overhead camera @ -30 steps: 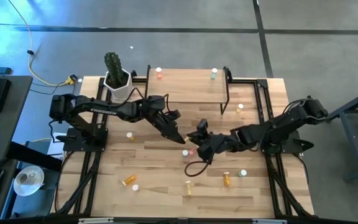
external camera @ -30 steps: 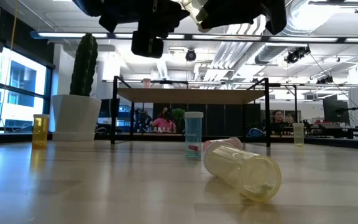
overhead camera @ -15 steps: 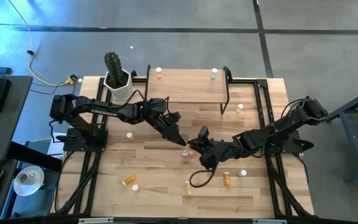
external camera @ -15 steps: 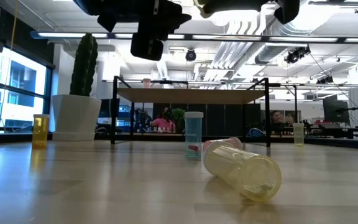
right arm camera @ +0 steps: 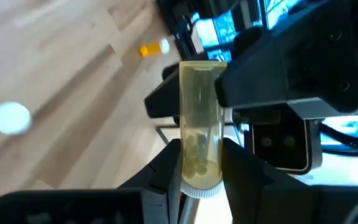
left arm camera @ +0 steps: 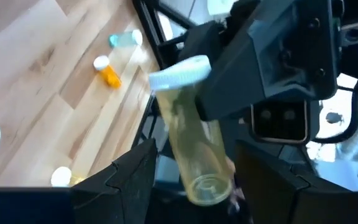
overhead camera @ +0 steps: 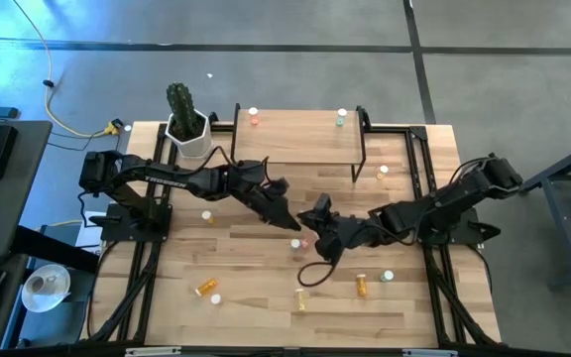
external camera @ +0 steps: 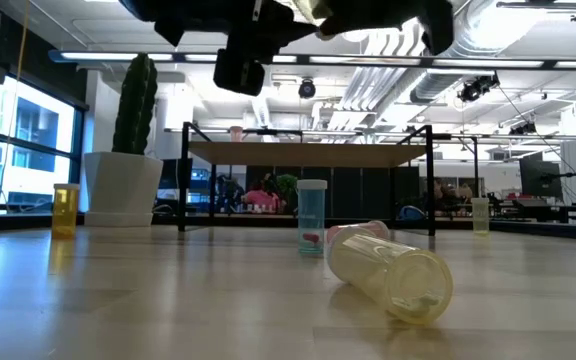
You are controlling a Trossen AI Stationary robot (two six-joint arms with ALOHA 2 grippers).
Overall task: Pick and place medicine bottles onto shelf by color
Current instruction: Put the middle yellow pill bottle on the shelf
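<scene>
Medicine bottle [right arm camera: 199, 118], pale yellow-green with a white cap, hangs in the air in front of the shelf [overhead camera: 300, 137], between the two grippers meeting there. The right gripper [right arm camera: 197, 158] is clamped on its capped end; the left gripper [left arm camera: 194, 171] has its fingers spread on either side of the bottle's base. Two capped bottles stand on the shelf's far edge, others lie scattered on the bench [overhead camera: 246, 288] nearer than it.
</scene>
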